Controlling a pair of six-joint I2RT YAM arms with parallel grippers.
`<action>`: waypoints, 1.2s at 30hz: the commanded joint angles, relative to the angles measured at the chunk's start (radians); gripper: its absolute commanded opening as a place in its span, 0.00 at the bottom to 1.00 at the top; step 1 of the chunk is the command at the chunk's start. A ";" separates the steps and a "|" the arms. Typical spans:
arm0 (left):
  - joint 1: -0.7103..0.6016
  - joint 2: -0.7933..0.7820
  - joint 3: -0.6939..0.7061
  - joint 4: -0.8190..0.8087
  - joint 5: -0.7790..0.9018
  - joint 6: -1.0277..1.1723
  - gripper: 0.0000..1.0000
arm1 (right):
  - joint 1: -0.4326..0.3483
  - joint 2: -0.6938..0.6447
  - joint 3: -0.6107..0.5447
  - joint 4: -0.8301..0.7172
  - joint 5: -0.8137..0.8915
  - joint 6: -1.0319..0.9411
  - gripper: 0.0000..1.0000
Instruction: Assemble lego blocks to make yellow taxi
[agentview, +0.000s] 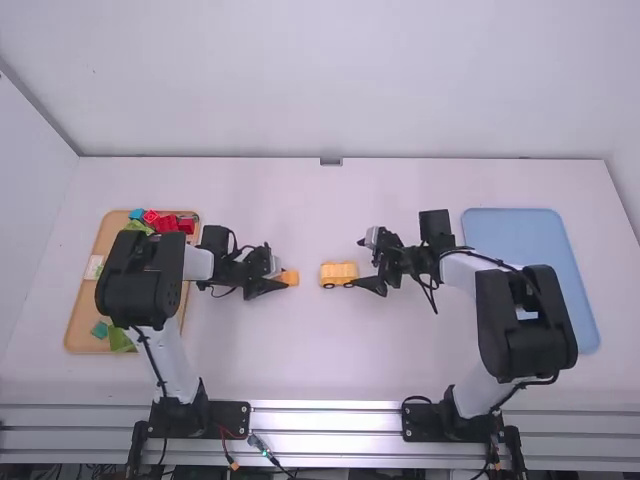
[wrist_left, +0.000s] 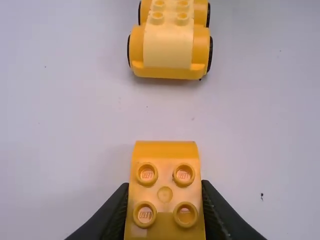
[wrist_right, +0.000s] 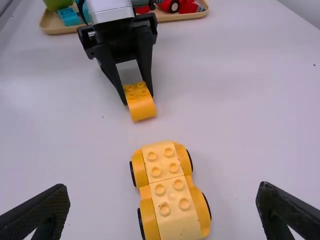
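Right wrist view gives me my right pincer (wrist_right: 164, 189) open and empty, the yellow wheeled base (wrist_right: 171, 200) unheld on the bench (wrist_right: 250, 125) by its tips, then my left pincer (wrist_right: 138, 98) gripping the orange block (wrist_right: 141, 108), which, pressed down askew of the studs (wrist_right: 173, 168), might roll that base away.

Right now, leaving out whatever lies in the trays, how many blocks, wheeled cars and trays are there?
Yellow block, in the left gripper: 1
Yellow wheeled car: 1
Trays, tan tray and blue tray: 2
Total: 4
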 joint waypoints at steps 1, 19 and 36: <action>-0.001 0.015 0.021 -0.005 0.076 -0.003 0.22 | 0.005 0.018 -0.008 0.000 -0.004 -0.002 0.99; -0.109 0.012 0.153 -0.004 0.062 -0.197 0.02 | 0.070 0.322 -0.007 0.368 0.013 0.010 0.99; -0.188 -0.041 0.173 -0.059 0.041 -0.265 0.02 | 0.007 0.512 0.077 0.486 -0.152 -0.002 0.93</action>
